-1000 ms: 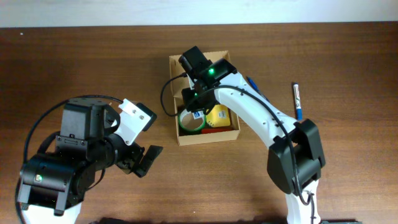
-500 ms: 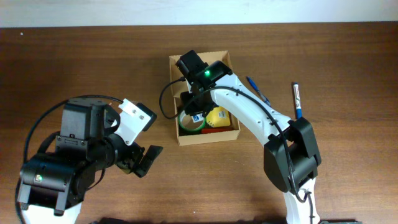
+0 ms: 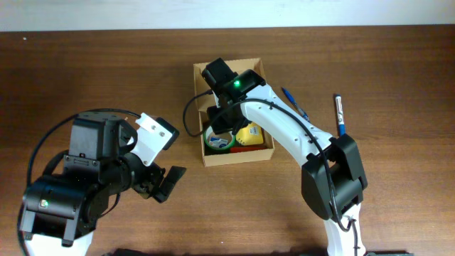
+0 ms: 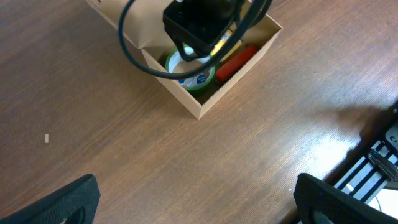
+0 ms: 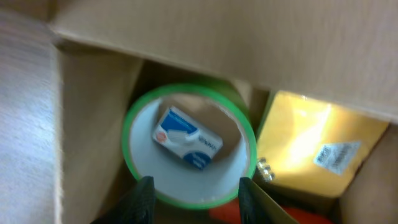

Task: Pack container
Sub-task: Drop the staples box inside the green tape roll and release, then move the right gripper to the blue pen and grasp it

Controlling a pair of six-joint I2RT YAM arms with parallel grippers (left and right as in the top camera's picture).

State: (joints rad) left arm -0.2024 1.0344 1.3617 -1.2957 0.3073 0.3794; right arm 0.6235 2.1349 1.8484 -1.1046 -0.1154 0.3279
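The container (image 3: 238,158) is an open tan cardboard box at mid-table, its flap lid (image 5: 249,43) folded back. It also shows in the left wrist view (image 4: 186,102). Inside lie a green tape roll (image 5: 189,146) with a small white-and-blue packet (image 5: 186,138) in its core, a yellow item (image 5: 317,149) and a red item (image 5: 280,214). My right gripper (image 5: 196,202) hangs inside the box just above the roll, with its fingers apart and holding nothing. In the overhead view it (image 3: 222,126) is mostly hidden by its wrist. My left gripper (image 4: 199,205) is open and empty over bare table, left of the box.
A blue pen (image 3: 293,103) and a blue-capped marker (image 3: 340,115) lie on the wooden table to the right of the box. The left arm's base (image 3: 71,185) stands at the lower left. The right arm (image 3: 334,178) reaches in from the lower right.
The right wrist has lowered slightly toward the tape roll. The left arm has not moved.
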